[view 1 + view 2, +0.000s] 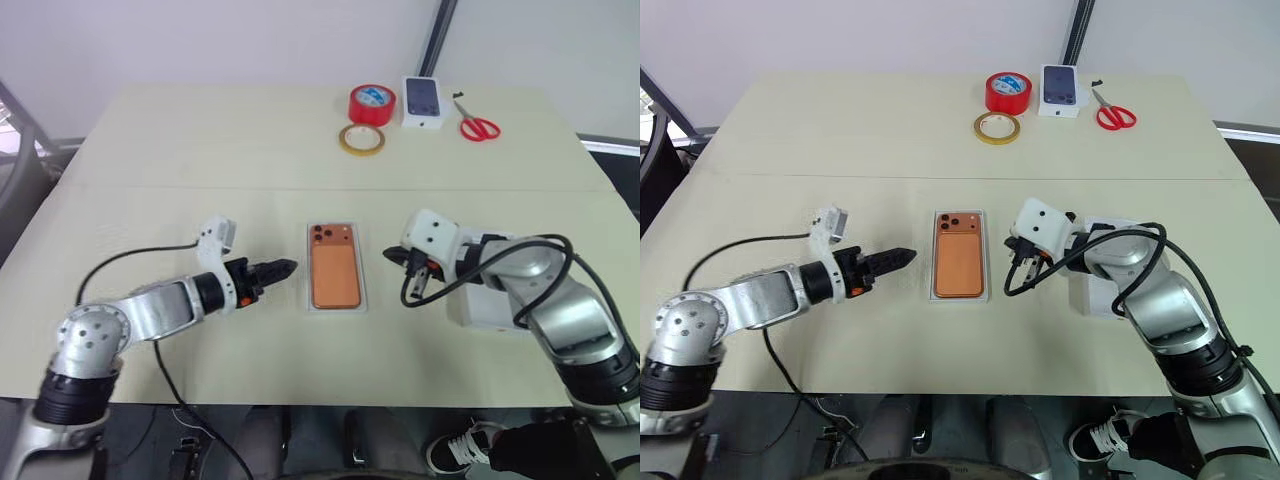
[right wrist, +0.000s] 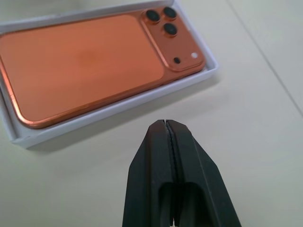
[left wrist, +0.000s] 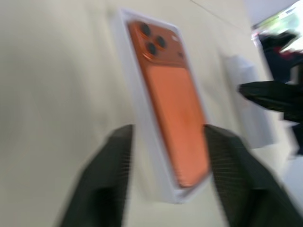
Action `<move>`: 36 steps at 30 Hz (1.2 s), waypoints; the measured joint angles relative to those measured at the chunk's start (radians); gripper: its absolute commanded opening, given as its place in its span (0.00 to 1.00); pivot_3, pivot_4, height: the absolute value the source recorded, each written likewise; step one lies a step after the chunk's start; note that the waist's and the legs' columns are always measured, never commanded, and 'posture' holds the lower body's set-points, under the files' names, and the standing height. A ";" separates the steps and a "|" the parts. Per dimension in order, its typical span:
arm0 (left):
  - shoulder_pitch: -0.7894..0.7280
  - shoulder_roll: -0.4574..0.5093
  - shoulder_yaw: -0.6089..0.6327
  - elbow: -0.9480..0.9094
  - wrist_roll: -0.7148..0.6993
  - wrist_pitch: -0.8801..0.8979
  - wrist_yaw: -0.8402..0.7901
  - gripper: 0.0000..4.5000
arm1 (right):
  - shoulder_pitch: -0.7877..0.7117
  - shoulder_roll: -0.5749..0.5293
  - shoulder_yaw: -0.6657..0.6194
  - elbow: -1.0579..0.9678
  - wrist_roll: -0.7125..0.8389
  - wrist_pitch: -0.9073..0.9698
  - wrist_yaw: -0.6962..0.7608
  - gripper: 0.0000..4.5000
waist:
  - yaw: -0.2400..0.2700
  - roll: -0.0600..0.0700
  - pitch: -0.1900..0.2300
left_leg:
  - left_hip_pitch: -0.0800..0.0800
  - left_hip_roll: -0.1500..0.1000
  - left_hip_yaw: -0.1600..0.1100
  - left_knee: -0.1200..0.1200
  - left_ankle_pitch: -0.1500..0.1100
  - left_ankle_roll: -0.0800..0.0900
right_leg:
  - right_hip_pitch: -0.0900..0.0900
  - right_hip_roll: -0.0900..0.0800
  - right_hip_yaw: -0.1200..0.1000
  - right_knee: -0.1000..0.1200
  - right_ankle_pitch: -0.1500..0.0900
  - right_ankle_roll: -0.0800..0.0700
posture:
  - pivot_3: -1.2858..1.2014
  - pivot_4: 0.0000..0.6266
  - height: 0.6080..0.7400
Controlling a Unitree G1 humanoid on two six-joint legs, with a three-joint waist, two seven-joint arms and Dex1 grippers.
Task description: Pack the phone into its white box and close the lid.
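The copper-orange phone lies camera-side up inside the shallow white box at the table's middle. Just left of the box, my left gripper points at it with its fingers apart and nothing between them. On the other side of the box my right gripper is shut and empty, its tip a short way off the box's rim near the phone's camera end. The white lid rests on the table further right, partly hidden under my right arm.
At the far edge stand a red tape roll, a tan tape ring, a small white box with a dark phone picture and red-handled scissors. A seam runs across the table behind the box.
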 measured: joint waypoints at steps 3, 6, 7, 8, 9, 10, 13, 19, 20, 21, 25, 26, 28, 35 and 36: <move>-0.011 0.066 -0.048 -0.017 0.211 -0.011 -0.129 0.01 | -0.016 0.000 0.060 0.032 -0.044 0.003 -0.024 0.00 | 0.001 0.000 0.000 | 0.000 -0.001 0.000 0.000 -0.001 0.002 | 0.000 0.000 0.000 0.000 0.000 0.000 | 0.52 0.24 0.86; -0.057 0.091 -0.164 -0.022 0.447 -0.032 -0.246 0.01 | -0.040 0.008 0.112 0.063 -0.093 0.020 -0.056 0.00 | 0.004 0.000 0.001 | 0.000 -0.001 0.000 0.000 -0.002 0.003 | 0.000 0.000 0.000 0.000 0.000 0.000 | 0.52 0.24 0.86; -0.079 0.085 -0.210 -0.017 0.514 -0.041 -0.280 0.01 | -0.050 0.017 0.127 0.073 -0.108 0.026 -0.067 0.00 | 0.004 0.000 0.001 | -0.001 -0.001 0.000 0.000 -0.002 0.003 | 0.000 0.000 0.000 0.000 0.000 0.000 | 0.52 0.24 0.86; -0.107 0.070 -0.254 -0.005 0.575 -0.048 -0.313 0.01 | -0.060 0.031 0.143 0.079 -0.118 0.036 -0.076 0.00 | 0.003 0.000 0.001 | -0.001 -0.001 0.000 0.000 -0.002 0.003 | -0.001 0.000 0.000 0.000 0.000 0.000 | 0.52 0.24 0.86; -0.137 0.050 -0.294 0.017 0.631 -0.053 -0.340 0.01 | -0.070 0.046 0.158 0.086 -0.124 0.046 -0.082 0.00 | 0.003 0.000 0.001 | -0.001 -0.001 0.000 0.000 -0.002 0.003 | -0.001 0.000 0.000 0.000 0.000 0.000 | 0.52 0.24 0.86; -0.165 0.027 -0.332 0.038 0.685 -0.061 -0.368 0.01 | -0.082 0.062 0.177 0.095 -0.132 0.057 -0.088 0.00 | 0.002 0.000 0.001 | -0.001 -0.001 0.000 0.000 -0.002 0.004 | -0.001 0.000 0.000 0.000 0.000 0.000 | 0.52 0.24 0.86; -0.234 -0.044 -0.413 0.097 0.814 -0.081 -0.446 0.01 | -0.106 0.085 0.222 0.113 -0.152 0.073 -0.094 0.00 | 0.001 0.000 0.001 | -0.003 -0.001 0.000 0.000 -0.002 0.003 | -0.003 0.000 0.000 0.000 0.000 0.000 | 0.52 0.24 0.86; -0.302 -0.128 -0.440 0.169 0.940 -0.063 -0.575 0.01 | -0.126 0.106 0.253 0.123 -0.185 0.083 -0.101 0.00 | 0.002 0.000 0.000 | -0.003 -0.001 0.000 0.001 -0.002 0.005 | -0.002 0.000 0.000 0.001 0.000 0.000 | 0.52 0.24 0.86; -0.311 -0.135 -0.446 0.175 0.954 -0.056 -0.597 0.01 | -0.125 0.102 0.253 0.121 -0.187 0.086 -0.099 0.00 | 0.003 0.000 0.000 | -0.003 -0.001 0.000 0.001 -0.002 0.005 | -0.002 0.000 0.000 0.001 0.000 0.000 | 0.52 0.24 0.86; -0.324 -0.149 -0.449 0.184 0.965 -0.041 -0.618 0.01 | -0.120 0.088 0.251 0.112 -0.188 0.089 -0.095 0.00 | 0.007 0.000 0.000 | -0.003 -0.001 0.000 0.002 -0.002 0.005 | -0.002 -0.001 0.000 0.001 0.000 0.001 | 0.52 0.24 0.86; -0.362 -0.237 -0.467 0.231 0.998 -0.013 -0.684 0.01 | -0.063 0.004 0.211 0.057 -0.188 0.103 -0.074 0.00 | 0.028 0.000 0.000 | -0.004 -0.002 -0.001 0.004 -0.003 0.006 | -0.002 -0.001 -0.001 0.001 0.000 0.001 | 0.52 0.24 0.86; -0.371 -0.268 -0.468 0.247 1.005 -0.004 -0.697 0.01 | -0.042 -0.020 0.195 0.037 -0.187 0.113 -0.068 0.00 | 0.030 0.000 0.000 | -0.005 -0.002 -0.001 0.004 -0.003 0.006 | -0.002 -0.002 -0.001 0.001 0.000 0.001 | 0.52 0.24 0.86; -0.391 -0.321 -0.480 0.275 1.023 0.005 -0.719 0.01 | -0.001 -0.063 0.161 0.003 -0.185 0.133 -0.058 0.00 | 0.029 0.000 0.000 | -0.005 -0.002 -0.001 0.005 -0.004 0.007 | -0.001 -0.002 -0.001 0.001 0.000 0.001 | 0.52 0.24 0.86; -0.447 -0.502 -0.557 0.375 1.107 0.002 -0.792 0.01 | 0.203 -0.220 0.001 -0.124 -0.170 0.187 -0.025 0.00 | 0.020 0.001 0.000 | -0.005 -0.001 -0.001 0.005 -0.004 0.008 | -0.001 0.000 0.000 0.001 0.000 0.002 | 0.52 0.24 0.86; -0.448 -0.517 -0.558 0.384 1.115 0.001 -0.797 0.01 | 0.226 -0.230 -0.016 -0.136 -0.167 0.191 -0.025 0.00 | 0.018 0.001 0.000 | -0.004 -0.001 -0.001 0.005 -0.004 0.008 | -0.001 0.000 0.000 0.001 0.000 0.001 | 0.52 0.24 0.86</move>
